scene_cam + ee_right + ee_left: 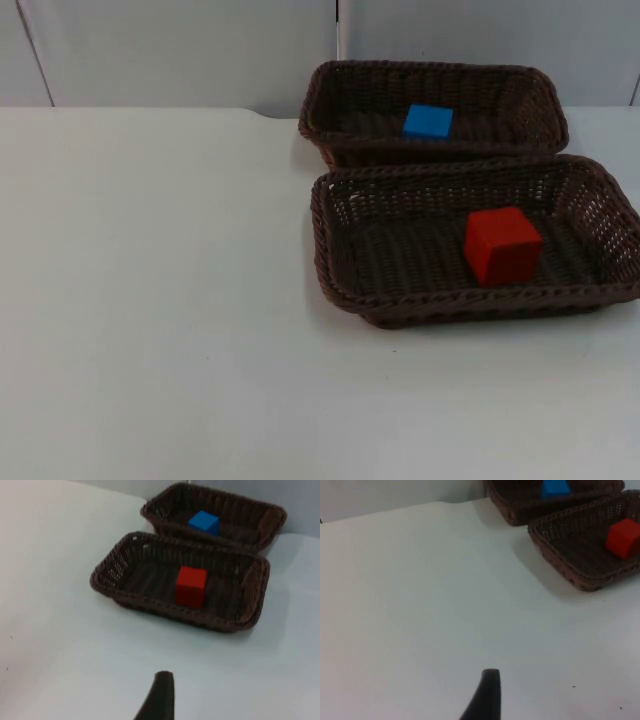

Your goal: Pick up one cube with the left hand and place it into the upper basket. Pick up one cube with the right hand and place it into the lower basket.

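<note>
A blue cube (428, 121) lies inside the upper brown wicker basket (430, 66) at the back of the table. Just in front of it stands the lower basket (480, 305), with a red cube (502, 245) resting right of its middle. My left gripper (487, 695) waits above bare table well to the left of the baskets, facing the red cube (623, 537) and the blue cube (554, 487). My right gripper (159, 695) hangs over the table in front of the lower basket (150, 602), apart from it, looking at the red cube (191, 585) and the blue cube (204, 522).
The white table (150, 300) stretches wide to the left of and in front of the baskets. A grey partition wall (180, 50) closes off the back edge. The two baskets touch along their long sides.
</note>
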Action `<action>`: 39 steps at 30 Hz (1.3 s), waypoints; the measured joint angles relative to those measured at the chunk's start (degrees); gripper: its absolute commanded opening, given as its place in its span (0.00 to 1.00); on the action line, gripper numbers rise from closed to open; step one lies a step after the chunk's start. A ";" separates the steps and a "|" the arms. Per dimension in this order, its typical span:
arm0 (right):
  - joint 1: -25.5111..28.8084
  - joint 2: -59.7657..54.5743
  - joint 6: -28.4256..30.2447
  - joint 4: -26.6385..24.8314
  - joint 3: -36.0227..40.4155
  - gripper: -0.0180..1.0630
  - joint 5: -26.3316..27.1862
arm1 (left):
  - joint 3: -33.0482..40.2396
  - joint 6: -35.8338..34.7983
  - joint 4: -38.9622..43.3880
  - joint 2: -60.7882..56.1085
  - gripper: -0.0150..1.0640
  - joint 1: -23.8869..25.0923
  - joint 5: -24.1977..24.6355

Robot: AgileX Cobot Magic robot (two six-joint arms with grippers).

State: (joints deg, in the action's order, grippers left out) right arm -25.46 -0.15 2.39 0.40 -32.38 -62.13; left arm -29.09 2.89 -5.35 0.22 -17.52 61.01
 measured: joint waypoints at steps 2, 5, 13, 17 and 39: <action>0.00 0.00 0.11 0.00 1.24 0.73 0.12 | 0.10 -0.75 0.00 0.00 0.75 0.00 0.08; 0.00 0.00 0.11 0.00 1.86 0.73 0.12 | 0.36 -1.76 0.08 0.00 0.75 0.00 0.08; 0.00 0.00 -1.19 -1.64 2.42 0.73 0.16 | 0.49 -2.44 0.08 0.00 0.75 0.00 0.22; 0.00 0.00 -1.54 -1.91 2.46 0.73 0.16 | 0.49 -2.44 0.08 0.00 0.75 0.00 0.22; 0.00 0.00 -1.77 -1.91 2.78 0.99 0.16 | 0.49 -2.44 0.08 0.00 0.99 0.00 0.22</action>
State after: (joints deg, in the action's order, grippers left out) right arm -25.46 -0.15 0.63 -1.51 -29.60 -61.97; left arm -28.59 0.45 -5.28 0.22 -17.52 61.23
